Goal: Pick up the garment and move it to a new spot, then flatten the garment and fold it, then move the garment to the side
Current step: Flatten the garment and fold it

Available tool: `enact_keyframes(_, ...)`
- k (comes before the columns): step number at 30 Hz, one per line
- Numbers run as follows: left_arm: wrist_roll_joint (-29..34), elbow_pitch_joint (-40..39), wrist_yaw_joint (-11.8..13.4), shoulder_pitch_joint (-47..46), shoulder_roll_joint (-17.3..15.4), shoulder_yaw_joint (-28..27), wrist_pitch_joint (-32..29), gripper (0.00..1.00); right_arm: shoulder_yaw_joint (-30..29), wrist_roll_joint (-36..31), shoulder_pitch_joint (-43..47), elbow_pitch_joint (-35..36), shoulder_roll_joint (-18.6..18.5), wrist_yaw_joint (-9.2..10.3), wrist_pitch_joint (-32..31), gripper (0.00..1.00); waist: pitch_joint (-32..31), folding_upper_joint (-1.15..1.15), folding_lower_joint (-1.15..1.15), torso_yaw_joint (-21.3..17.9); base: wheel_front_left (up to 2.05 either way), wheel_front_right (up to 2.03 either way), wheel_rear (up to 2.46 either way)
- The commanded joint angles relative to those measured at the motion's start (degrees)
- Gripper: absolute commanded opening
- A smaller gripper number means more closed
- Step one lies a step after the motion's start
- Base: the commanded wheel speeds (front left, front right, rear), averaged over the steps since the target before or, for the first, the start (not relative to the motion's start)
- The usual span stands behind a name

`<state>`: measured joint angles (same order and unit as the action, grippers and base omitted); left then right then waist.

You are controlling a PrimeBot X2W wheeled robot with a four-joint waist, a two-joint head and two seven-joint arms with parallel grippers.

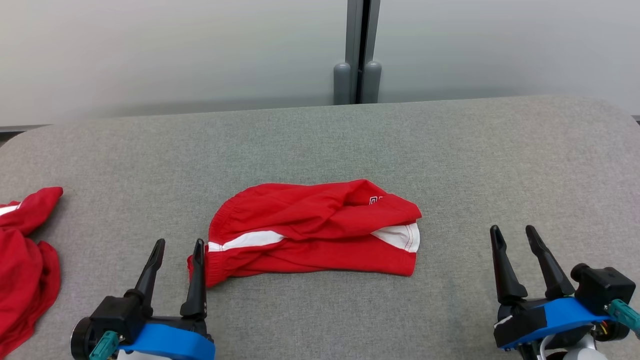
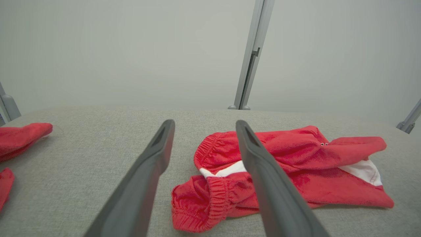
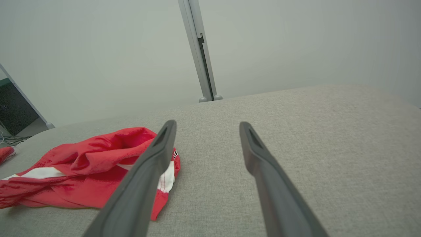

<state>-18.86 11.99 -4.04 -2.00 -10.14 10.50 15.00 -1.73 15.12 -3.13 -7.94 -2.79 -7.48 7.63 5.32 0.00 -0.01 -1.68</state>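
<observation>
My left tool (image 1: 180,242) stands open with nothing between its fingers, and my right tool (image 1: 512,229) is open and empty too, both low over the grey counter (image 1: 450,160). The red shorts (image 1: 310,235) lie on the counter ahead of me and between the two tools. Their long axis runs crosswise, from one tool toward the other rather than away from me. The gathered waistband (image 2: 210,144) is the end that faces my left tool. In the head view its lowest fold sits just beside that tool's inner finger, though I cannot tell whether they touch. The hem end, with its white panel (image 1: 400,235), points toward my right tool and lies well apart from it, with bare counter in between. So my left arm is clearly the nearer one. The cloth is twisted and bunched, folded over itself along the white stripe, so I judge the flattening is not done and the fold not begun. The next move would call for my left tool to shift a little inward onto the waistband, while my right tool reaches much farther inward to the hem. A second red garment (image 1: 25,250) lies outward of my left tool, apart from the shorts.
</observation>
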Motion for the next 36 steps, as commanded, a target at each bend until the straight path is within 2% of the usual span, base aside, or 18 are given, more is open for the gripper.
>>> enact_keyframes(1, 0.8, 0.5, 0.0, 0.7, 0.0, -0.8, 0.3, 1.0, -0.3, -0.4, 0.8, -0.1, -0.2, -0.03, 0.0, 1.0, -0.3, 0.0, 0.01, -0.1, 0.0, 0.0, 0.0)
enact_keyframes(11, 1.6, 2.9, -0.9, 1.1, -0.1, -3.8, 0.3, 1.0, -0.4, -1.4, 1.7, -0.9, -0.2, -0.03, -0.2, 1.0, -1.1, 0.0, 0.01, 0.1, 0.0, 0.0, 0.0)
enact_keyframes(30, 0.3, 7.3, -1.9, -2.0, -0.2, -2.4, 0.0, 1.0, 0.5, -0.7, 1.2, -1.0, -0.2, -0.03, 0.2, 1.0, -0.7, 0.0, 0.01, 0.0, 0.0, 0.0, 0.0)
enact_keyframes(33, -0.5, 7.0, -2.0, -2.7, 0.0, -1.9, -2.8, 1.0, 0.5, -0.7, 1.0, -0.8, -0.2, -0.03, 0.1, 1.0, -0.6, 0.0, 0.01, 0.2, 0.0, 0.0, 0.0)
enact_keyframes(36, -2.3, 6.4, -1.9, -3.9, 0.4, -1.4, -9.0, 1.0, 0.9, -0.7, 0.5, -0.3, -0.2, -0.03, -0.2, 1.0, -0.3, 0.0, 0.01, 0.5, 0.0, 0.0, 0.0)
